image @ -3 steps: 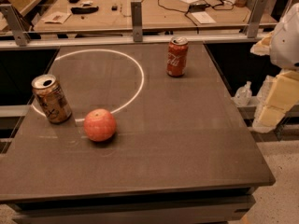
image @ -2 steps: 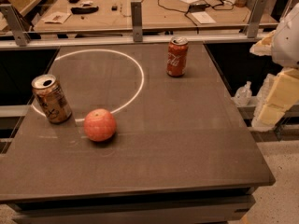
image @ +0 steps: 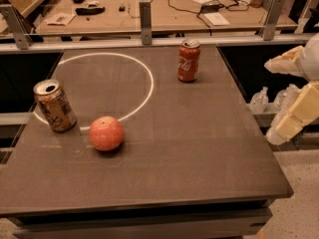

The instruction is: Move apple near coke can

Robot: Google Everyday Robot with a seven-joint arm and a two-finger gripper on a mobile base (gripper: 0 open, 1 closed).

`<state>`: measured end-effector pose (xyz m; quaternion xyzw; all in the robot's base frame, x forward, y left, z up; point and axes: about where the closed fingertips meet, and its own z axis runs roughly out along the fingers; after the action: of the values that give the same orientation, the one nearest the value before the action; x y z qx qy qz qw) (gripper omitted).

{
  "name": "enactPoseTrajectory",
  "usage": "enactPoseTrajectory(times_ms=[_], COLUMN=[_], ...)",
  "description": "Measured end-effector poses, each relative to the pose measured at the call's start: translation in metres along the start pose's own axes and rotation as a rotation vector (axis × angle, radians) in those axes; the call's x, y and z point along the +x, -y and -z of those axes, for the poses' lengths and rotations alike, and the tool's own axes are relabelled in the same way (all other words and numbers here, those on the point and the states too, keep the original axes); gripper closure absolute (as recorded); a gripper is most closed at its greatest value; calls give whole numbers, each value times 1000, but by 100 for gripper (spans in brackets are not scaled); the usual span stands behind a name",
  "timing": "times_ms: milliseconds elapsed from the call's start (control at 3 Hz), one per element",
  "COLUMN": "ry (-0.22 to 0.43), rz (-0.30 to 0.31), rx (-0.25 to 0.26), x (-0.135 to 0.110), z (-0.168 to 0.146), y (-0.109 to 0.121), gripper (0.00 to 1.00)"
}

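The reddish-orange apple rests on the dark table at the front left, just outside a white painted circle. The red coke can stands upright at the back of the table, right of centre, far from the apple. My gripper hangs off the table's right edge, level with the middle of the table. Its two cream fingers stand wide apart with nothing between them. It is well right of both the apple and the coke can.
A tan-gold can stands upright left of the apple, close to it. The table ends at a metal rail at the back, with a cluttered wooden desk behind it. Clear plastic bottles sit low beyond the right edge.
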<state>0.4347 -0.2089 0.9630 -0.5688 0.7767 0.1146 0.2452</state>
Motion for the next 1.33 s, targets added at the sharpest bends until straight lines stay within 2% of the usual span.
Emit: enactPoseTrajectory(times_ms=[333, 667, 1333], ry=[154, 266, 378], rz=[-26, -36, -4], rx=[-34, -34, 22], x=[-4, -12, -34], z=[-6, -10, -40], y=[-8, -18, -44], gripper=[0, 0, 0])
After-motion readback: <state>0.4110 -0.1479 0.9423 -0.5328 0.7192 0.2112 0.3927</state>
